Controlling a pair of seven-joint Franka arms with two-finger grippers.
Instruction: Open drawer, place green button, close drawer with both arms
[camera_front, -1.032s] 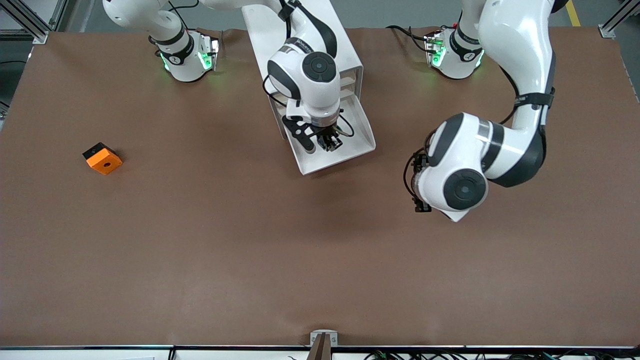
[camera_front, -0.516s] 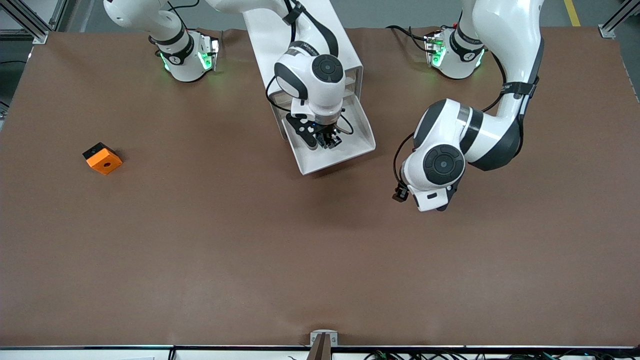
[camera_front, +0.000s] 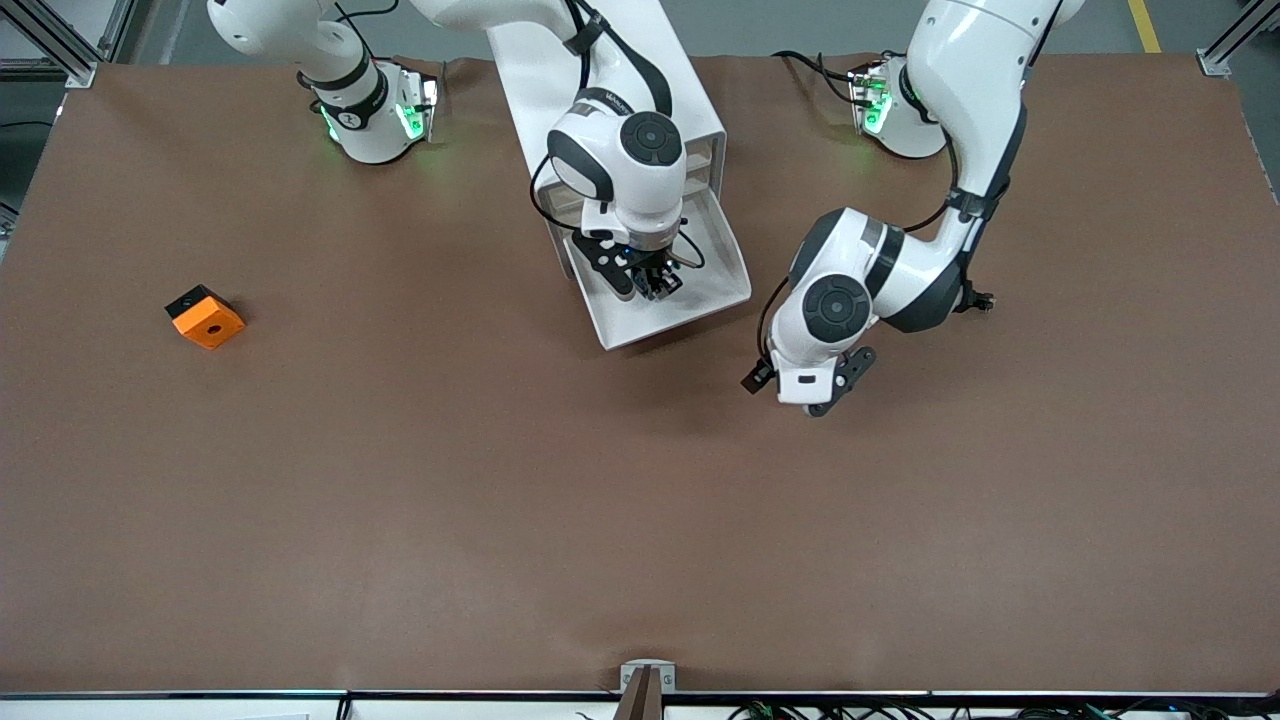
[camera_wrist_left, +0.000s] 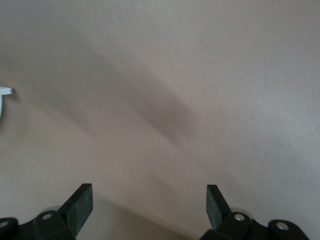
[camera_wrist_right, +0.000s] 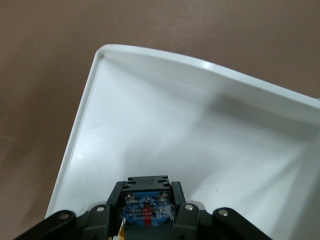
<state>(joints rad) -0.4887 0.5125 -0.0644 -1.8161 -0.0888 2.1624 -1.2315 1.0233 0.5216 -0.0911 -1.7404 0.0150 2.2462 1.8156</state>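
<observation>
The white cabinet (camera_front: 535, 60) stands near the arms' bases with its lowest drawer (camera_front: 712, 280) pulled out. My right gripper (camera_front: 660, 283) hangs over the inside of that open drawer, shut on the button. In the right wrist view the button (camera_wrist_right: 147, 209) shows as a black body with a blue board, held between the fingers (camera_wrist_right: 182, 200) well above the drawer floor (camera_wrist_right: 175, 125); its green cap is hidden. My left gripper (camera_front: 815, 392) is over bare table beside the drawer's front corner. In the left wrist view it (camera_wrist_left: 148, 190) is open and empty.
An orange cube with a black hole (camera_front: 205, 317) lies toward the right arm's end of the table. A white corner of the drawer (camera_wrist_left: 5, 92) shows at the edge of the left wrist view. The brown table (camera_front: 640, 520) stretches toward the front camera.
My left arm has swung its hand across the table toward the drawer's front corner. My right gripper has stayed over the open drawer, still holding the button.
</observation>
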